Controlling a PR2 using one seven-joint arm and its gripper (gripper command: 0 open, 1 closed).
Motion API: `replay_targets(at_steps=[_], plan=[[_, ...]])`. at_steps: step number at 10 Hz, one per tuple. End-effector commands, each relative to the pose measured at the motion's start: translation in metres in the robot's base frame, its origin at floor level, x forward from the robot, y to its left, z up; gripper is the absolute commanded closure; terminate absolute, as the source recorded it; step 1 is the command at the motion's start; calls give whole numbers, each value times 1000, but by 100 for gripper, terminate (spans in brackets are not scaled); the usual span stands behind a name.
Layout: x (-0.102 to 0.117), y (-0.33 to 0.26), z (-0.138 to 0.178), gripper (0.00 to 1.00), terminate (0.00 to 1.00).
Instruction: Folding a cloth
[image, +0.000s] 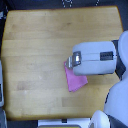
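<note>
The cloth (76, 81) is a small bright pink piece lying on the wooden table (35, 55), right of centre in the exterior view. Its upper part is hidden under my arm. My gripper (68, 63) reaches in from the exterior view's right and sits at the cloth's upper left corner. The fingers are small and blurred, so whether they pinch the fabric cannot be made out.
The grey-white forearm (97, 57) covers the table's right middle. White robot body parts (117, 100) fill the lower right corner. Dark floor borders the table on the exterior view's left and top edges.
</note>
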Motion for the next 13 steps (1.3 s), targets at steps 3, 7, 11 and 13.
replay_targets(at_steps=[3,7,11,13], plan=[[42,-58,98,0,0],[70,-112,146,0,0],[42,-206,187,0,0],[22,-244,199,0,0]])
